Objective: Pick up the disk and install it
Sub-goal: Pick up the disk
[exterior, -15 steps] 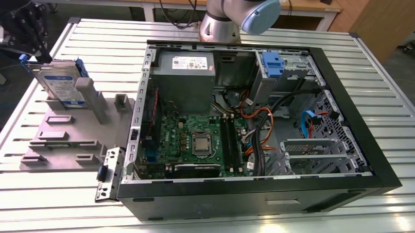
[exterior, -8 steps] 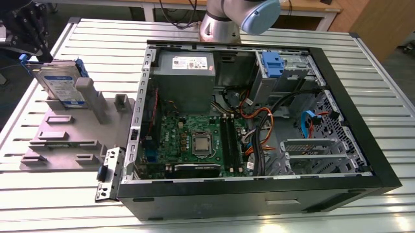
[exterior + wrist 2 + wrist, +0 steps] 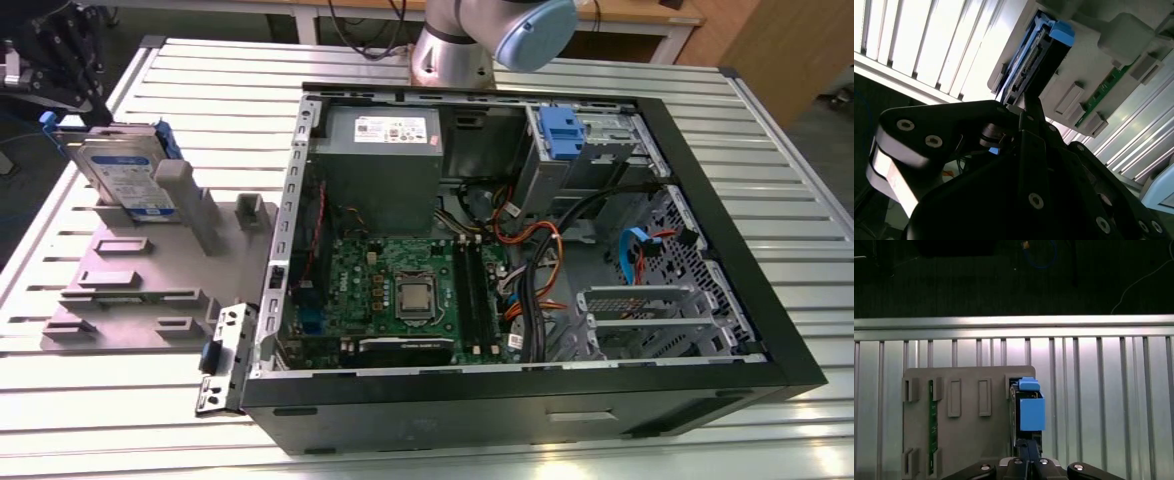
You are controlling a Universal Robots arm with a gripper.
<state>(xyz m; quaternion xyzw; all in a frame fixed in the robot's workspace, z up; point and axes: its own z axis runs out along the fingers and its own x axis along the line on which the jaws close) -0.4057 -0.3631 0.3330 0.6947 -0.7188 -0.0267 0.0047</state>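
Disk (image 3: 123,178) stands on edge in a slot of the grey fixture plate (image 3: 147,275), on the slatted metal tabletop (image 3: 214,90) at the exterior view's left, well apart from the drive bay. Silver body w/ white-and-blue label faces the camera there; blue carrier (image 3: 166,140) shows along its top & far edge

Hand (image 3: 1028,454) is right at the disk's near end. In both wrist views its black fingers (image 3: 1026,117) sit narrow, tips drawn together w/ no clear gap, pointing at the disk's edge. They don't pinch any part of it; can't tell if they touch it. In the exterior view the hand is a dark shape at the upper-left corner, just beside the disk's top

In the first wrist view the disk is edge-on, its blue carrier tab uppermost, at one side of the fixture plate. A green circuit board (image 3: 932,420) stands in another slot near the plate's opposite side

Open PC case (image 3: 747,330) lies on its side mid-tabletop, just beside the fixture plate: motherboard (image 3: 400,290) inside, grey power supply (image 3: 380,150) behind it, blue clip (image 3: 561,135) at the drive bay near the far corner. Arm's base (image 3: 474,40) rises behind the case
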